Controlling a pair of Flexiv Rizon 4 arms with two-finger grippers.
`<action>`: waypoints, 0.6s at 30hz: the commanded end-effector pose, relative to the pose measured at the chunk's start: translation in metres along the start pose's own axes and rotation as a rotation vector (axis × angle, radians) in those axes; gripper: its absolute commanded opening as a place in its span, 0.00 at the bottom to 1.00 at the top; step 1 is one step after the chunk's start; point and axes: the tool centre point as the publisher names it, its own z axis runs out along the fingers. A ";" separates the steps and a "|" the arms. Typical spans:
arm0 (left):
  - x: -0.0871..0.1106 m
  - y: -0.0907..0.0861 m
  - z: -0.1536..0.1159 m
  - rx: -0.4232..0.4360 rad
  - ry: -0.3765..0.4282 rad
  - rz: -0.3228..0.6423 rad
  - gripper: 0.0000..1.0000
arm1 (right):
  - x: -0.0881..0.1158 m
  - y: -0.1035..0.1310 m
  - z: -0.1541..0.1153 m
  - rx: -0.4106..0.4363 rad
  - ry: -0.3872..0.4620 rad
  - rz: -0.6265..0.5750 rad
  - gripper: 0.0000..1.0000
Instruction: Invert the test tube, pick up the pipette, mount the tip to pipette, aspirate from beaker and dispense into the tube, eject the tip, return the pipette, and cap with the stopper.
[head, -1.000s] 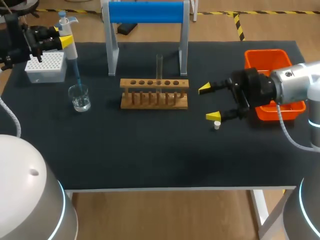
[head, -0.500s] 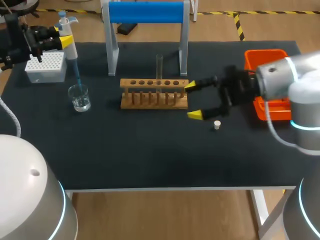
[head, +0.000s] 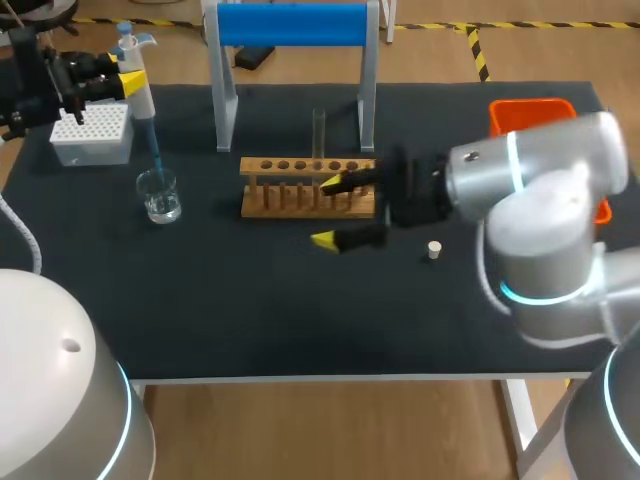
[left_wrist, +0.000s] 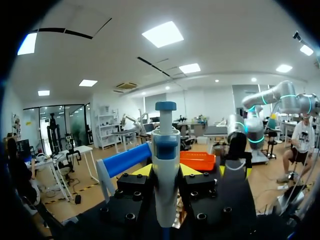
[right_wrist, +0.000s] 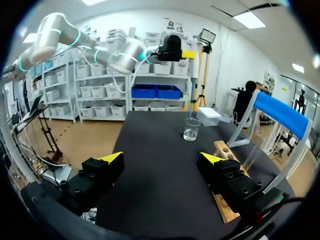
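From above, the left gripper is clamped around the white-and-blue plastic pipette. The mounted tip hangs straight below it into the small clear glass beaker. I judge the task to be at aspiration. The clear glass test tube already stands upright in the slotted wooden rack, and the pipette is picked up and tipped. Dispensing, ejecting, returning and capping are left. The right gripper holds nothing, its fingers spread wide, one tip overlapping the rack in this view but well above it. The small white stopper lies behind it on the black table mat (uncollected). The white tip box sits just beside the left gripper, close to the table's corner. One post of the blue-topped metal stand stands between that gripper and the tube.

In the left wrist view, the pipette rises between the closed yellow fingers. The tip and beaker below are out of sight. The orange plastic bin lies well ahead.

In the right wrist view, the open gripper has bare mat between and ahead of its fingers, clear up to the beaker. The rack shows behind one finger. The other side offers open room.
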 end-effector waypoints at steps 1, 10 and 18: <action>0.000 0.001 0.001 0.002 -0.002 0.002 0.00 | 0.002 -0.004 0.060 0.018 -0.069 0.018 1.00; 0.000 0.001 0.001 0.002 -0.002 0.002 0.00 | -0.003 -0.003 0.091 0.038 -0.117 0.032 1.00; 0.000 0.001 0.001 0.002 -0.002 0.002 0.00 | -0.006 -0.009 0.112 0.071 -0.144 0.039 1.00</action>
